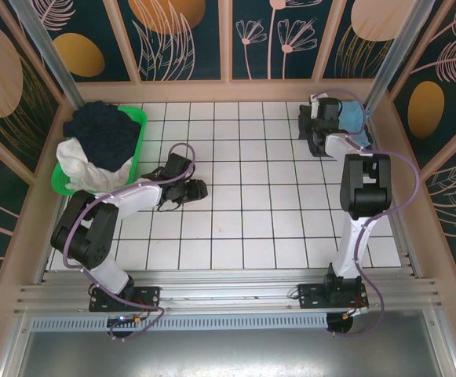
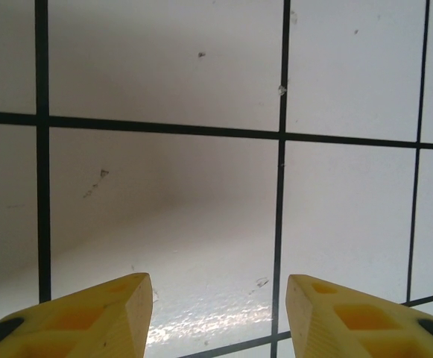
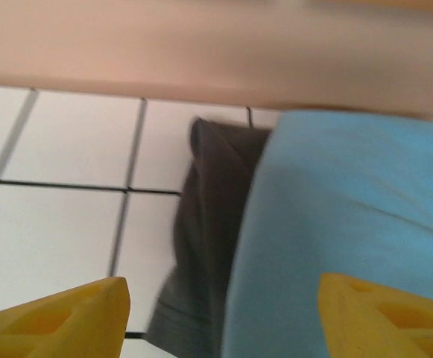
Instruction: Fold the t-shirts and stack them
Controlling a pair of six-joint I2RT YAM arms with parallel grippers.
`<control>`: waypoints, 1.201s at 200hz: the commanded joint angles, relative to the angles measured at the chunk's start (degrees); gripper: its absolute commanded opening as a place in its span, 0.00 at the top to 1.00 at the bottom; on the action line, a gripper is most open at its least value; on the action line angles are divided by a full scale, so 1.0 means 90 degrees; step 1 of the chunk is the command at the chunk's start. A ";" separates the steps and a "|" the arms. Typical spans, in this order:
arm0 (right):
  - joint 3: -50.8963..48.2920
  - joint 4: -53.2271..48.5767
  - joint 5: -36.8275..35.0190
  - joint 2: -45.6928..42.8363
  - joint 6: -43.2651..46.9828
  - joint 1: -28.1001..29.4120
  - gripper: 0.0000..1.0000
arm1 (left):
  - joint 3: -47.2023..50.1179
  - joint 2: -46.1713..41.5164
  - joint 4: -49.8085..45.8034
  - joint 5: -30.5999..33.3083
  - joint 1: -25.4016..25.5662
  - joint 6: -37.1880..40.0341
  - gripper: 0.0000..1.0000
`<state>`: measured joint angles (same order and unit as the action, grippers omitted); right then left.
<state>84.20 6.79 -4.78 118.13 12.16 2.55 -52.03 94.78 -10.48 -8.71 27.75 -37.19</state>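
Two t-shirts already sit stacked in the far right corner, the light blue t-shirt [image 3: 350, 224] lying on the dark grey t-shirt [image 3: 209, 224]. The right gripper [image 3: 222, 291] hovers over them, jaws apart and empty. The left gripper [image 2: 220, 291] hangs spread and empty above the bare table [image 1: 235, 196] at the left, beside the green basket [image 1: 140, 118], where more clothes [image 1: 102, 137] seem left to fold.

Top external looks down on the whole tiled table [image 1: 235, 157], left wrist close above tiles, right wrist near the far-right blue t-shirt [image 3: 350, 239], shared with top.
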 commanded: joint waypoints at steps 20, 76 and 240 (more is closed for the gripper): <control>0.0072 -0.0815 -0.0948 0.0120 0.0579 0.0063 0.31 | 0.0108 -0.0088 0.0153 -0.0046 -0.0035 0.0148 0.49; 0.0245 -0.1236 -0.1496 0.0514 0.1019 0.0135 0.35 | 0.0046 -0.0089 0.0139 -0.0079 -0.0036 0.0158 0.50; -0.1228 -0.1047 -0.0619 -0.1440 0.1366 -0.0306 0.98 | 0.0290 -0.0213 0.0303 -0.0087 -0.0041 0.0128 0.50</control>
<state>75.70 -3.05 -15.88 110.67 25.54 1.23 -50.39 94.54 -8.80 -8.97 27.75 -36.82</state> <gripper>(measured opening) 0.078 0.504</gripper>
